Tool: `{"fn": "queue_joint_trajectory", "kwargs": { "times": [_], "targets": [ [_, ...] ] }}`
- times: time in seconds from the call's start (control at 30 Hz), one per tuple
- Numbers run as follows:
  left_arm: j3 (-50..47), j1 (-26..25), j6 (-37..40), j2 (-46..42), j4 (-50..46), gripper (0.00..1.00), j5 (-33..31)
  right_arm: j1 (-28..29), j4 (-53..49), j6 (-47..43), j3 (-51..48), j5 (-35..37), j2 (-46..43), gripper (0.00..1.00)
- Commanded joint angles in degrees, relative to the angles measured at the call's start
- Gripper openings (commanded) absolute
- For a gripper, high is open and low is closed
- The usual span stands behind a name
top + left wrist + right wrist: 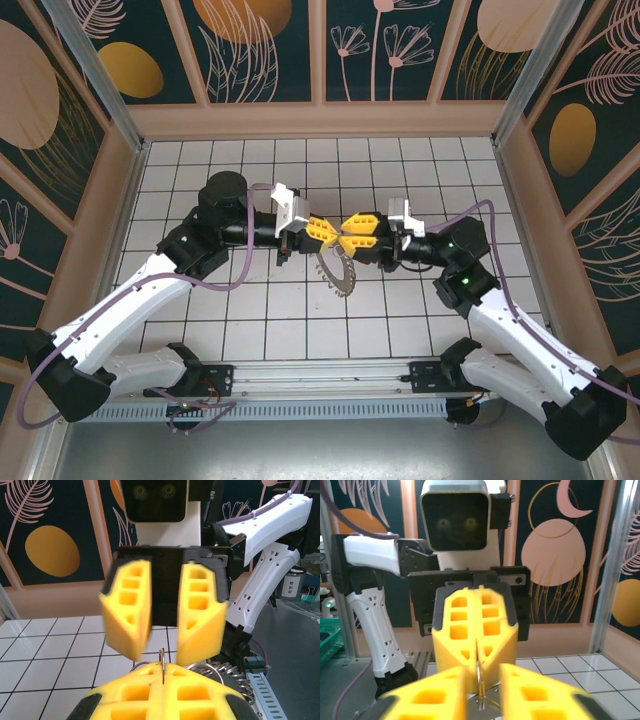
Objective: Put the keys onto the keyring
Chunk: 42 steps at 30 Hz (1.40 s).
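The left gripper (330,236) is clenched on what is judged to be the keyring (162,658), a thin brass-tinted sliver seen edge-on, while the right gripper (352,232) is presented nose to nose with it, jaws spread and empty. The keyring (345,287) is seen just beneath both over the tiles (250,330); it hangs rather than lies flat. Threading is judged in hand: next, the right jaws must draw away while the left gripper keeps hold of the keyring.

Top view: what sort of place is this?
Probably a robot test cell: aluminium frame with printed wall panels, white grid floor, left arm and right arm on a rail.
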Motion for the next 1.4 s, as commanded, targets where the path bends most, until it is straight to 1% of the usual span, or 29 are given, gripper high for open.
{"fn": "queue_joint_trajectory", "kwargs": {
  "times": [0.0, 0.1, 0.2, 0.27, 0.3, 0.37, 0.5, 0.6, 0.7, 0.83, 0.87, 0.97, 1.0, 1.03, 1.1, 1.2, 1.3, 1.37],
  "targets": [
    [-0.47, -0.21, 1.52, -0.84, 0.37, 0.0, -0.61, 0.02, -4.54, -2.88, 1.03, 4.97, -3.53, 0.36],
    [-0.48, -0.24, 2.22, -1.06, -0.41, 0.0, -0.98, -1.57, -8.11, -2.9, 0.67, 7.47, -5.72, 0.42],
    [-0.65, -0.21, 2.61, -1.29, -0.67, 0.0, -1.5, -3.49, -10.09, -1.67, 0.14, 8.78, -7.79, 0.43],
    [-0.69, -0.24, 2.86, -1.37, -0.88, 0.0, -1.59, -3.57, -11.76, -0.85, 0.25, 10.76, -8.46, 0.45],
    [-0.73, -0.23, 2.9, -1.37, -0.97, 0.0, -1.56, -5.5, -13.43, -0.55, 0.67, 12.49, -8.32, 0.46],
    [-0.83, -0.24, 3.05, -1.51, -1.12, 0.0, -1.69, -7.0, -16.53, 0.04, 1.65, 15.8, -7.58, 0.47],
    [-1.63, -0.17, 3.36, -2.26, -0.96, 0.0, -1.79, -10.53, -22.25, 1.75, 3.52, 21.76, -5.14, 0.53],
    [-2.61, -0.25, 3.75, -2.98, -0.79, 0.0, -2.03, -13.21, -24.8, 3.7, 3.91, 22.92, -3.6, 0.6],
    [-3.02, -0.19, 4.06, -2.98, -1.17, 0.0, -2.51, -15.73, -27.67, 5.38, 3.81, 24.2, -1.56, 0.65],
    [-3.29, -0.24, 4.04, -2.79, -1.15, 0.0, -1.99, -18.23, -31.05, 6.28, 3.93, 23.75, 1.75, 0.66],
    [-3.42, -0.25, 4.03, -2.85, -1.05, 0.0, -2.0, -18.34, -30.9, 6.39, 3.69, 22.57, 2.04, 0.66],
    [-3.55, -0.18, 3.97, -2.98, -1.21, 0.0, -2.28, -18.3, -25.76, 7.65, 1.22, 15.23, 0.58, 0.68],
    [-3.54, -0.21, 4.09, -2.88, -1.37, 0.0, -2.35, -18.24, -24.6, 7.99, 0.24, 14.24, 0.0, 0.68],
    [-3.55, -0.18, 4.09, -2.81, -1.55, 0.0, -2.47, -18.34, -24.77, 7.96, -0.31, 14.55, -0.18, 0.68],
    [-3.84, -0.25, 3.88, -2.61, -1.75, 0.0, -2.93, -18.57, -28.21, 7.49, -0.25, 17.88, 1.26, 0.69],
    [-4.99, -0.21, 2.87, -3.23, -1.43, 0.0, -4.57, -19.84, -35.25, 7.88, 1.66, 20.91, 7.27, 0.67],
    [-7.65, -0.21, 1.14, -4.67, -0.8, 0.0, -8.76, -20.46, -39.84, 8.51, 3.96, 21.68, 14.13, 0.6],
    [-9.51, -0.25, -1.08, -5.3, 0.88, 0.0, -10.17, -20.43, -40.0, 9.39, 4.66, 20.99, 17.4, 0.58]
  ]
}}
